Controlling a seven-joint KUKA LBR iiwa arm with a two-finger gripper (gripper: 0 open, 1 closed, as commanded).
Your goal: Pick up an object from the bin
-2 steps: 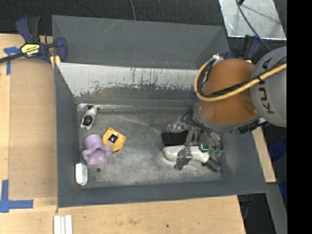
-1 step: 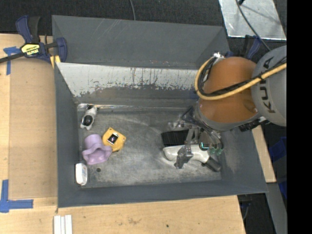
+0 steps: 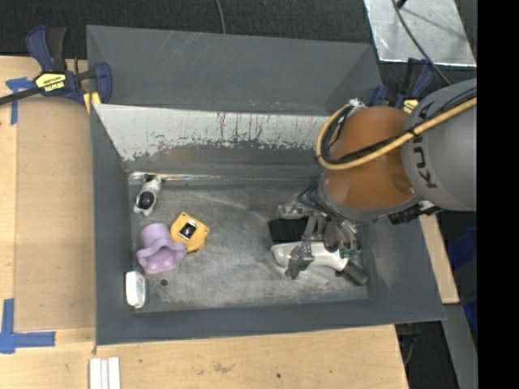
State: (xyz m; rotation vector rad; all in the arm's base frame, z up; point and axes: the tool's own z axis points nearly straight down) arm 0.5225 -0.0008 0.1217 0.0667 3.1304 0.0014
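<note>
Orange-covered wrist (image 3: 369, 160) hung low over a flat white object (image 3: 324, 258) at the bin's (image 3: 235, 275) lower right; the claw's (image 3: 312, 250) width could not be told. A clean grasp needed centring on it, clear of the black block (image 3: 284, 229).

The bin (image 3: 243, 79) took up the middle of the frame. On its floor, four things clustered at the lower left. A small gadget (image 3: 146, 199) lay uppermost, near the back wall, with a squarish block (image 3: 188, 231) below and to the right of it. A lumpy toy (image 3: 158, 251) lay against the block's left side, and a small tube (image 3: 135, 288) lay lowest, in the front left corner. Well apart, right of centre, the gripper (image 3: 304, 259) stood over a flat piece (image 3: 324, 258). A boxy thing (image 3: 284, 230) lay just above and left of that piece, and a short bar (image 3: 353, 275) lay at its lower right.
</note>
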